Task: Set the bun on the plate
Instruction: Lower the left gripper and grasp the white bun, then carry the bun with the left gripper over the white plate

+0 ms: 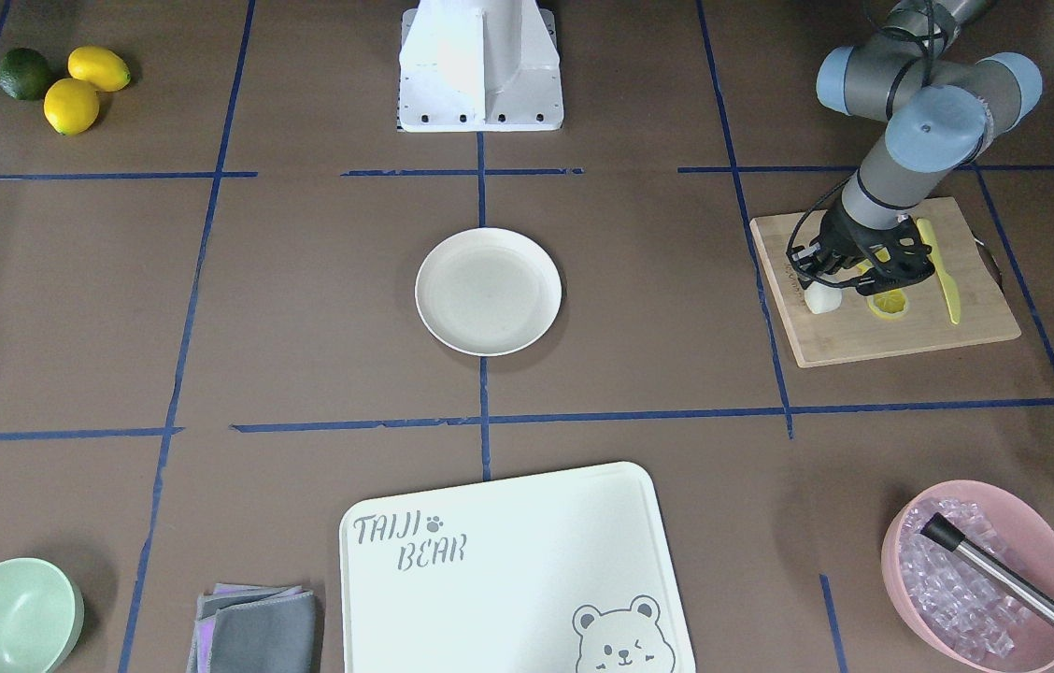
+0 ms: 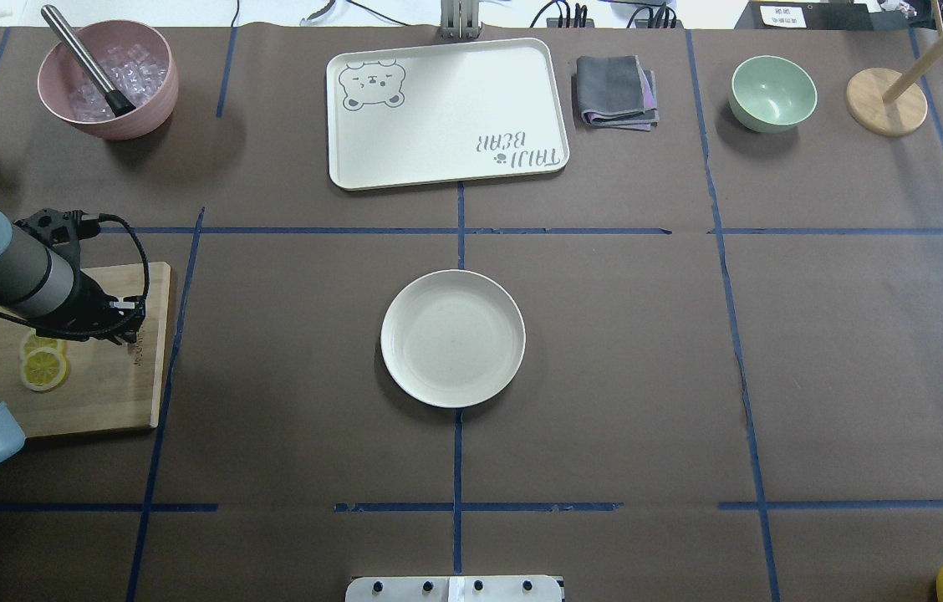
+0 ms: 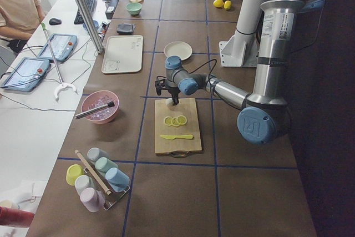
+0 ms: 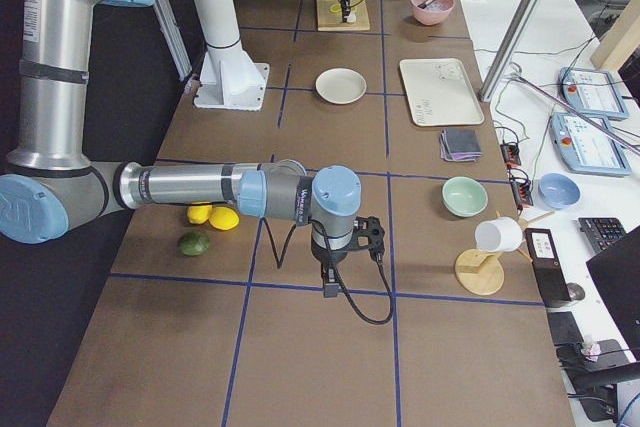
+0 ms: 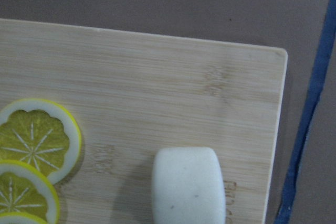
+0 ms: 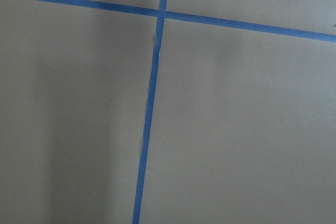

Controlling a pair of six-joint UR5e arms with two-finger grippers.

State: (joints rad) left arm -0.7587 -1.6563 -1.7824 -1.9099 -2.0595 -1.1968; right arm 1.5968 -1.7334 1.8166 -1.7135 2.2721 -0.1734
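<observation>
The bun lies flat on the wood board, not on the plate. In front view it's at the board's 9 o'clock edge. Lemon slices sit near at its 3 o'clock; L wrist view shows a gap between them. A yellow knife lies on the board at 3 o'clock of the slices.

L gripper hangs right over the bun, pointing down. Jaws: can't tell if spread or closed, as no fingers show in the wrist view.

The plate sits mid-table, well apart from the board. In overhead view the board is at the plate's 9 o'clock.

R gripper hangs high over the table, w/ lemons and a lime at about its 9 o'clock in the right side view. It's seen only from the side, but jaws are wide open.
</observation>
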